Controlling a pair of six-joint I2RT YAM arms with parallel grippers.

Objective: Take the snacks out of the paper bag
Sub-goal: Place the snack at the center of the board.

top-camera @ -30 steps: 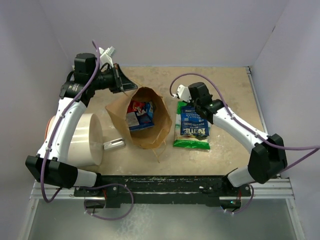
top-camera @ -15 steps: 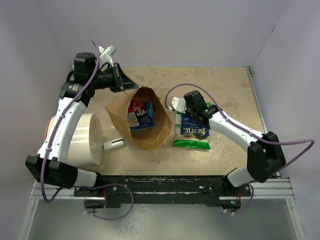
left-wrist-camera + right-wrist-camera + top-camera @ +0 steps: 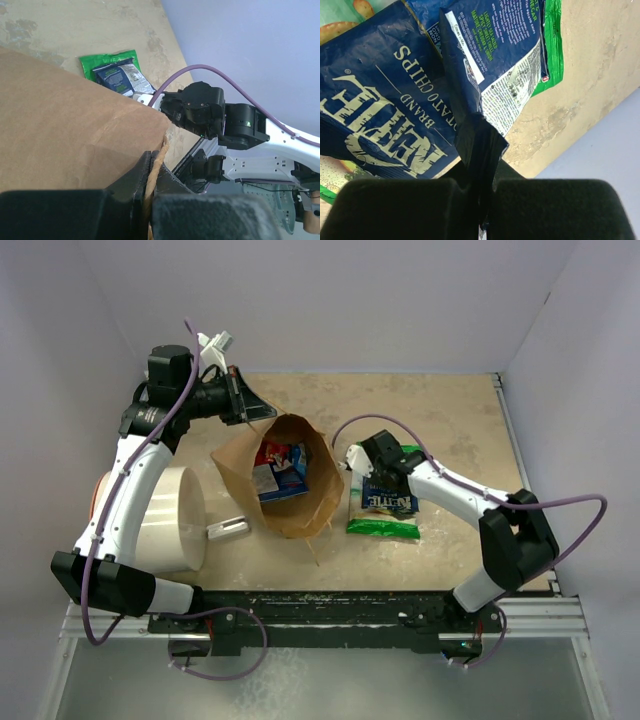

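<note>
The brown paper bag stands open at the table's middle, with red and blue packets inside. My left gripper is shut on the bag's twisted handle at its far rim; the bag's side fills the left wrist view. My right gripper is just right of the bag and shut on the corner of a small dark blue packet. That packet lies over a blue chips packet and the larger green packet, which also shows in the left wrist view.
A large white cylinder lies at the left, beside the left arm. A small white-grey bar lies between it and the bag. Purple walls close in the table at the back and both sides.
My right gripper has come down over the packets. The left arm and bag have not moved.
</note>
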